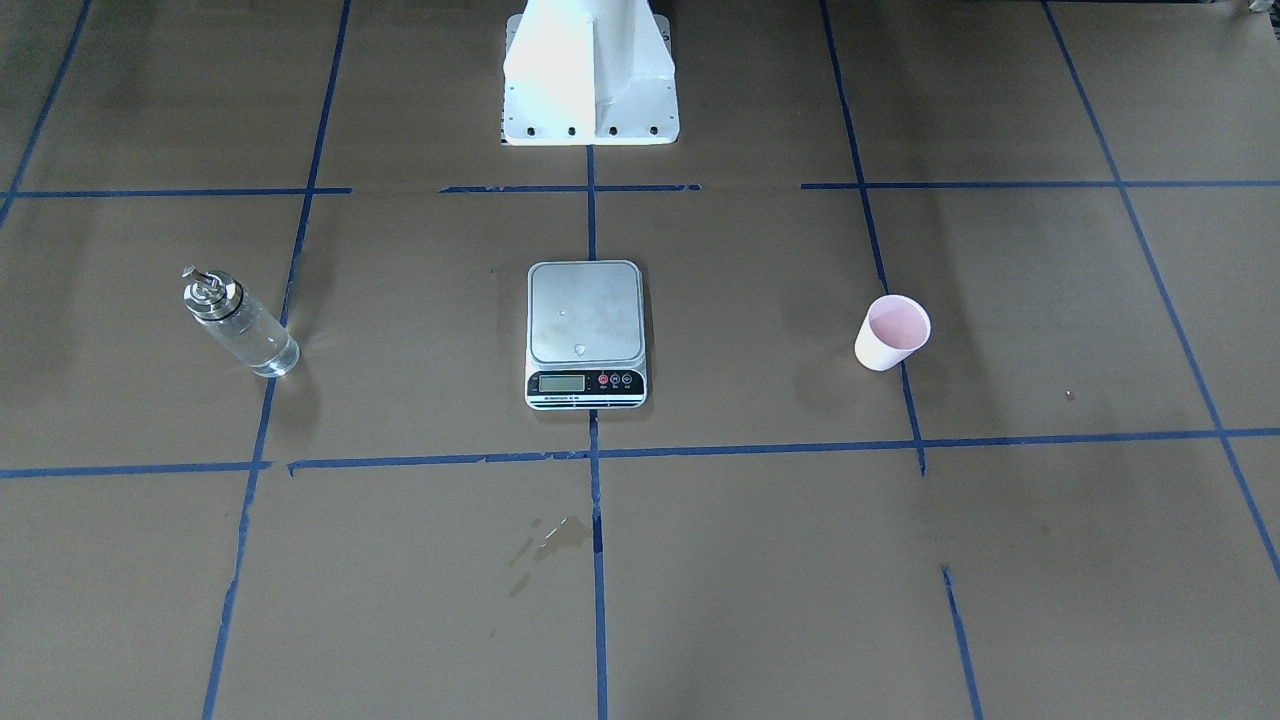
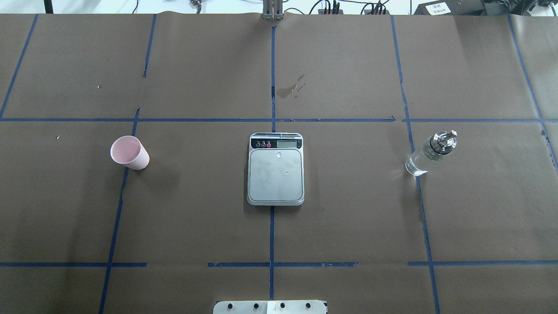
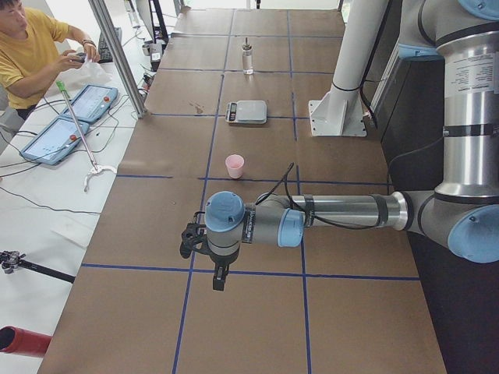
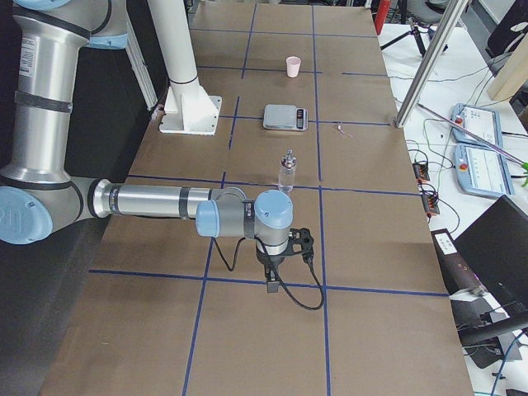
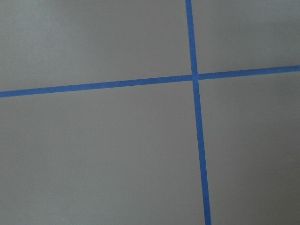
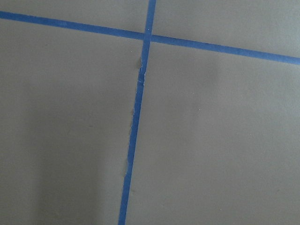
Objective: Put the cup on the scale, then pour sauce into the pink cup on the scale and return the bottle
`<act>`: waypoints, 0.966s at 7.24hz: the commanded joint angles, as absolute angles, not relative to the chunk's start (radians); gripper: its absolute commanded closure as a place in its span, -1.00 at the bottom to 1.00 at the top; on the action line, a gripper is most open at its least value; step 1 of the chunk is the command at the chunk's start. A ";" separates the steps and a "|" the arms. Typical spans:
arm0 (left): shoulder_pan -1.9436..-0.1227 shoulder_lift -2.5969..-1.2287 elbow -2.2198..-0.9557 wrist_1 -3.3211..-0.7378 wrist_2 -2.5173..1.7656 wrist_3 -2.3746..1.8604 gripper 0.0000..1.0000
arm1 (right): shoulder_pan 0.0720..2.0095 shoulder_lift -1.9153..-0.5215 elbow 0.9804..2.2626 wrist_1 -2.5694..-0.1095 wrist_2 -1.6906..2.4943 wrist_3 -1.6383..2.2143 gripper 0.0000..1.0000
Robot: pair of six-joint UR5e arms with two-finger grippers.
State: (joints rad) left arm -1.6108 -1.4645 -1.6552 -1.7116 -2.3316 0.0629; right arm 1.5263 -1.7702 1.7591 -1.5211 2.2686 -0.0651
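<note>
Pink cup (image 2: pixel 129 152), one, stands on the bench (image 2: pixel 196 226), well apart from the left jaws; one scale (image 2: pixel 275 174) mid-bench; one bottle (image 2: pixel 429 153) apart from the right jaws. Whether either pair is spread or pressed together, I cannot tell.

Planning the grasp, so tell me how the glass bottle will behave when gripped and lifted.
The bottle is smooth clear glass: probably rigid, slippery, and breakable if dropped. It stands tall and slim on a narrow base, so a sideways push would likely tip it. The metal cap up top may make it somewhat top-heavy.
</note>
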 commanded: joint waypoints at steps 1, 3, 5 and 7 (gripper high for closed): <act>-1.609 -1.463 -1.651 -1.779 -2.330 0.066 -1.00 | 1.526 -1.769 1.759 -1.517 2.269 -0.067 -1.00; -1.609 -1.463 -1.649 -1.824 -2.330 0.066 -1.00 | 1.526 -1.770 1.766 -1.516 2.281 -0.075 -1.00; -1.600 -1.465 -1.640 -1.917 -2.330 0.051 -1.00 | 1.525 -1.769 1.760 -1.516 2.278 -0.058 -1.00; -1.600 -1.508 -1.617 -2.148 -2.321 0.051 -1.00 | 1.525 -1.722 1.764 -1.395 2.266 -0.061 -1.00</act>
